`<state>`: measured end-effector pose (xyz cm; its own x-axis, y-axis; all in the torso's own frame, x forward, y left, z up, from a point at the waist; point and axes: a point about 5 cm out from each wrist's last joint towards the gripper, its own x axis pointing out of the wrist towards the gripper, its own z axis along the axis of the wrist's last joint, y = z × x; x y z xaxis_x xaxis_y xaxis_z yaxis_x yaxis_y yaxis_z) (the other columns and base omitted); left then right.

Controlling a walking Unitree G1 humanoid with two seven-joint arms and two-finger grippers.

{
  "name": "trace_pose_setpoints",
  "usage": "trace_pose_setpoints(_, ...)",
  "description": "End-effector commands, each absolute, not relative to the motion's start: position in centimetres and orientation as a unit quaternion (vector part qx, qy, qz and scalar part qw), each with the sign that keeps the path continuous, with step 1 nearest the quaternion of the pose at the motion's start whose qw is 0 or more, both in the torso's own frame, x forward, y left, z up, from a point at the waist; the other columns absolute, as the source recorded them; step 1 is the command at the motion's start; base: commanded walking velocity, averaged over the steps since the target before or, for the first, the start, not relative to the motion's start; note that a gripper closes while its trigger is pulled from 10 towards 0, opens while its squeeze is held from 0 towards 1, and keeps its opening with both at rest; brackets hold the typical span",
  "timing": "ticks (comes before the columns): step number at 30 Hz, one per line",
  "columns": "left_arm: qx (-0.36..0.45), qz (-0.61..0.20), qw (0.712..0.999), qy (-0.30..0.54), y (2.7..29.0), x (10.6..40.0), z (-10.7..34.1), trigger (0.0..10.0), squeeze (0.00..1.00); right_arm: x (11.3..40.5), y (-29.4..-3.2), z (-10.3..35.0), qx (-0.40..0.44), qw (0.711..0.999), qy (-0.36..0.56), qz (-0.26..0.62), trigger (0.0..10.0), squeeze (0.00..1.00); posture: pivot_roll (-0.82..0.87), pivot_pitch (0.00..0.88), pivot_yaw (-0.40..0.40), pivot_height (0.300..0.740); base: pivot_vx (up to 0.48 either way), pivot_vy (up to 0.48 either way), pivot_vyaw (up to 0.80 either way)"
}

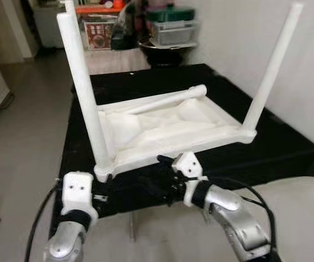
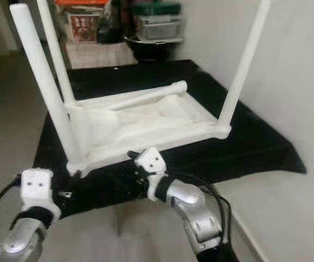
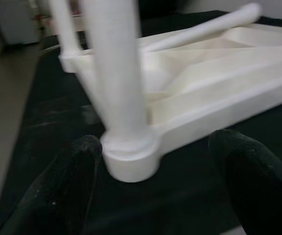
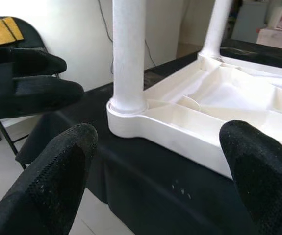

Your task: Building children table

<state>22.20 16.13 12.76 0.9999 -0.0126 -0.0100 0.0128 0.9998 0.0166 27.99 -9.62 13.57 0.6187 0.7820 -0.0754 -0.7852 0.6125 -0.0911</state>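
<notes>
Leg-fitting stage: upturned white children's table top point(image 1: 162, 128) on black-draped table point(image 1: 271, 147), three legs standing, fourth leg point(image 1: 165, 101) lying loose in the tray. Next, judged: pick up that leg, seat in empty corner. Left gripper point(image 3: 148, 188) spread wide beside near-corner leg socket point(image 3: 131, 156), touching nothing. Right gripper point(image 4: 163, 171) spread wide, empty, facing the table top's edge.

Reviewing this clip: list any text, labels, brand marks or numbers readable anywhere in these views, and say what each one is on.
No text can be read.
Red printed box on the far shelf: it carries a picture and print, too blurred to read.
White table top, its legs, the black cloth, and the left gripper and right gripper: no markings seen.
</notes>
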Motion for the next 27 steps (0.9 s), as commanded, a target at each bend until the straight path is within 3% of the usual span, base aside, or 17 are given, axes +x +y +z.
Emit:
trace_pose_setpoints(1,0.005,-0.008,1.0,0.004,16.2,22.2,12.8,10.0,0.0,28.2,-9.9,13.3,-0.052,0.904,0.023,0.424,10.0,0.0,-0.09,0.024,-0.007,0.74,0.0,0.0,0.0)
trace_pose_setpoints(5,0.005,-0.008,1.0,0.004,16.2,22.3,12.8,10.0,0.0,28.2,-10.0,13.3,-0.049,0.905,0.024,0.421,10.0,0.0,-0.09,0.023,-0.006,0.74,0.0,0.0,0.0)
trace_pose_setpoints(7,0.003,-0.007,1.0,0.005,16.3,22.3,12.8,10.0,0.0,28.9,-10.4,13.3,0.006,0.923,0.037,0.384,10.0,0.0,-0.08,0.023,-0.006,0.74,0.0,0.0,0.0)
trace_pose_setpoints(8,0.003,-0.006,1.0,0.005,16.3,22.3,12.8,10.0,0.0,29.3,-10.9,13.5,0.076,0.93,0.041,0.358,10.0,0.0,-0.08,0.024,-0.006,0.74,0.0,0.0,0.0)
trace_pose_setpoints(9,0.003,-0.006,1.0,0.005,16.3,22.3,12.8,10.0,0.0,29.3,-10.9,13.5,0.076,0.93,0.041,0.358,10.0,0.0,-0.08,0.024,-0.006,0.74,0.0,0.0,0.0)
trace_pose_setpoints(12,0.002,-0.005,1.0,0.005,16.3,22.3,12.8,10.0,0.0,29.5,-11.6,13.6,0.188,0.92,0.042,0.341,10.0,0.0,-0.08,0.023,-0.005,0.74,0.0,0.0,0.0)
trace_pose_setpoints(27,0.005,-0.005,1.0,0.003,16.3,22.3,12.8,10.0,0.0,29.6,-11.7,13.5,0.187,0.922,0.049,0.337,10.0,0.0,-0.08,0.015,-0.01,0.74,0.0,0.0,0.0)
